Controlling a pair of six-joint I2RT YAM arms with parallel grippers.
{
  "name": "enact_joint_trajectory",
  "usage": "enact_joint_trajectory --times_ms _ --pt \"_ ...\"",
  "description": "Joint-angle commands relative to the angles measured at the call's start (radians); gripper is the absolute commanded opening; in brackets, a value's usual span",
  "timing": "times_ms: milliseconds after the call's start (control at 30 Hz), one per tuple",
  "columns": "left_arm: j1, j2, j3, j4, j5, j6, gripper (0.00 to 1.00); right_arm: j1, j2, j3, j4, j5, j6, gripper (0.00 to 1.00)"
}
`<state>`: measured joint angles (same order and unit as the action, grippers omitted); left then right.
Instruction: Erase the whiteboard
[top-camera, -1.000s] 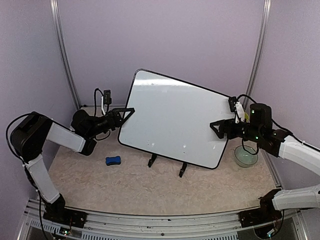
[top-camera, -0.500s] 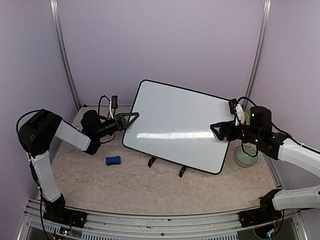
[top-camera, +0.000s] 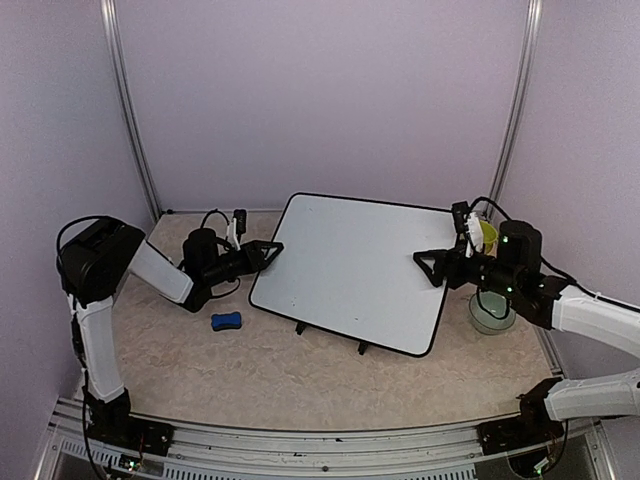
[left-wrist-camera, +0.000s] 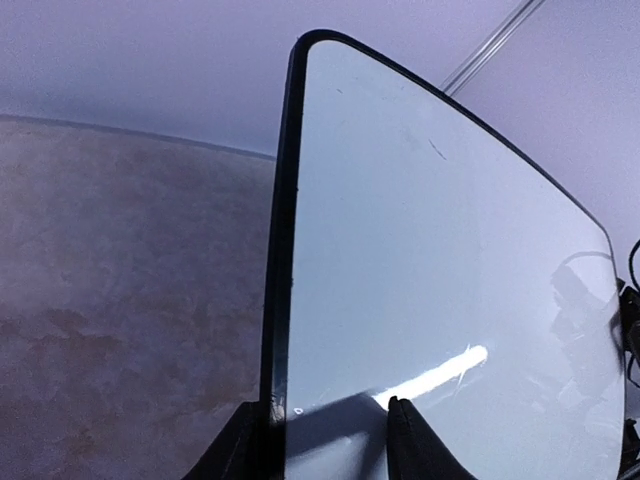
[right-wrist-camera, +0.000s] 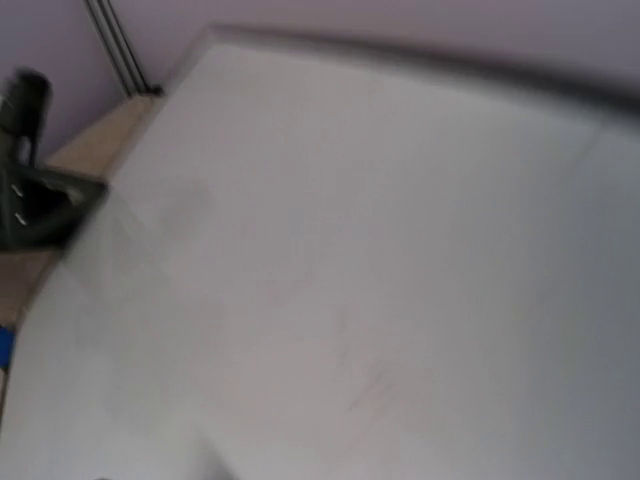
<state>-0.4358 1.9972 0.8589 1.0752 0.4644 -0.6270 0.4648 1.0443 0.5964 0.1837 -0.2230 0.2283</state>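
The whiteboard (top-camera: 350, 265) is white with a thin black frame and leans far back, close to flat, above its wire stand (top-camera: 362, 347). I see no clear writing on it, only faint smudges in the right wrist view (right-wrist-camera: 350, 250). My left gripper (top-camera: 268, 250) is opening around its left edge; in the left wrist view (left-wrist-camera: 320, 445) one finger sits on the board's face (left-wrist-camera: 430, 280) and the other outside the frame. My right gripper (top-camera: 428, 262) is wide open at the right edge; its fingers do not show in its own blurred view.
A small blue eraser (top-camera: 226, 321) lies on the table in front of the left gripper. A pale green bowl (top-camera: 492, 315) sits at the right, under the right arm. Side posts and walls stand close behind.
The whiteboard has tipped back from near upright to almost flat. Both grippers moved with its edges, the left one down and to the right.
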Motion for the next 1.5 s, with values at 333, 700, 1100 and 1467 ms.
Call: enact_joint_trajectory --times_ms 333,700,1100,1467 --pt "-0.029 0.038 0.042 -0.017 -0.053 0.058 0.36 0.014 0.044 -0.05 0.223 0.064 -0.032 0.4" --pt "-0.022 -0.039 -0.004 0.055 0.006 0.019 0.31 0.014 -0.004 -0.038 0.261 -0.176 -0.004 0.0" --pt "-0.046 -0.102 0.044 0.095 0.072 -0.03 0.3 0.014 -0.005 -0.131 0.543 -0.265 -0.038 0.0" --pt "-0.061 -0.144 0.046 0.126 0.044 -0.064 0.36 0.012 -0.057 -0.081 0.57 -0.233 0.068 0.0"
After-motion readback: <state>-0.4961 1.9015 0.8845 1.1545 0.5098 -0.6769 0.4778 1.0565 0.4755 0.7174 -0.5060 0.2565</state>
